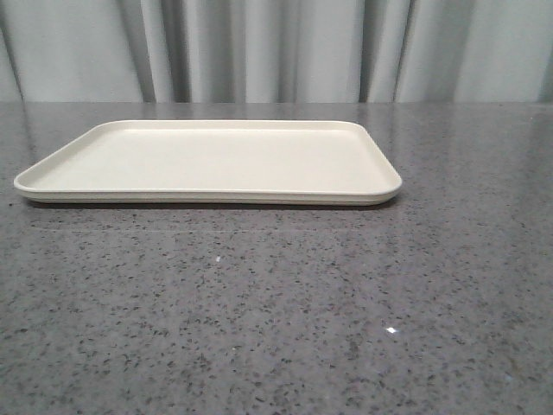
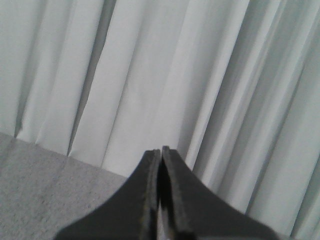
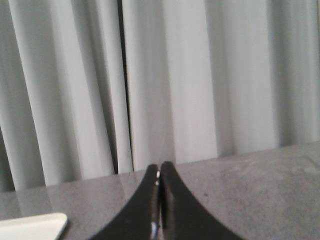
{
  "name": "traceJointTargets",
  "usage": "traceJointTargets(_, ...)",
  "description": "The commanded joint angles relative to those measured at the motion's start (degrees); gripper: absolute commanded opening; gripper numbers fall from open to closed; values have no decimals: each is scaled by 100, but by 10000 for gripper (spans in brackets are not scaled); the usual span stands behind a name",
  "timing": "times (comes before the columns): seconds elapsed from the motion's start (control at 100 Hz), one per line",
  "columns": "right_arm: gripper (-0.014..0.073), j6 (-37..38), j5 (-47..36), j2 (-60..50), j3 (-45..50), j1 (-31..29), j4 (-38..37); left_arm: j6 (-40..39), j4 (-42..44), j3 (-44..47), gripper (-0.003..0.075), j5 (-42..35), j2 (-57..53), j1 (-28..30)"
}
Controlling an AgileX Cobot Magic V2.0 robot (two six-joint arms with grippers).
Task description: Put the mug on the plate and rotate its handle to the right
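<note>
Plate: a cream-white rectangular tray with rounded corners and a low raised rim is seen lying flat on the table, towards the far edge and somewhat left of centre in the front view. 1 rounded corner of it is caught in the right wrist view.
Mug: it is not seen in any of the 3 views, so its place cannot be told.
Table: a grey speckled stone-like surface, with small bright reflections.
Curtain: pale grey folds are hung behind the table and fill most of both wrist views.
Left gripper: its 2 black fingers are pressed together, tip to tip, with nothing held; it is pointed at the curtain.
Right gripper: its 2 fingers are likewise closed together on nothing, raised above the table.
</note>
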Motion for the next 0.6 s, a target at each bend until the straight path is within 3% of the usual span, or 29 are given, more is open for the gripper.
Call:
traceJointTargets(0.0,-62,-40,-217,166,-456,-39,3,-73,-49,-518,-20,-281,-140,-37)
traceJointTargets(0.47,-53,-40,576,1525,-1833,-39,-67,-61,-49,-2092,-20,721,496,-37)
traceJointTargets(0.59,24,-40,796,1740,-2131,-34,-67,-53,-49,-2426,-20,1077,822,-37)
